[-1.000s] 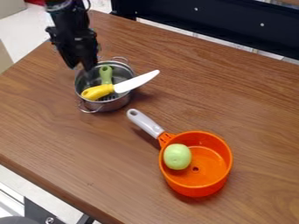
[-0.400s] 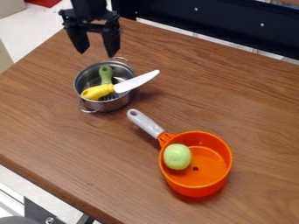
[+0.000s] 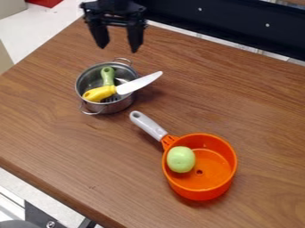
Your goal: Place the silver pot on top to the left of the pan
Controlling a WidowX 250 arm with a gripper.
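My gripper (image 3: pixel 118 47) hangs open at the upper left, above and behind the silver pot, its two fingers spread with nothing between them. The silver pot (image 3: pixel 121 105) stands upright on the table at the left, holding a yellow-handled knife (image 3: pixel 140 83) laid across its rim and a green-handled utensil (image 3: pixel 108 76). To the lower right of it is the orange pan (image 3: pixel 203 193), its grey handle (image 3: pixel 147 124) pointing up and left toward the pot. A pale green round object (image 3: pixel 181 159) lies in the pan.
The wooden table (image 3: pixel 65 147) has its front edge running along the lower left. A dark metal rail (image 3: pixel 232 24) borders the back. A red object (image 3: pixel 44 2) lies beyond the table at the upper left.
From beside the silver pot, my gripper has risen and shifted right and back; its two spread fingers now show clearly. Pot, knife and pan have stayed put.
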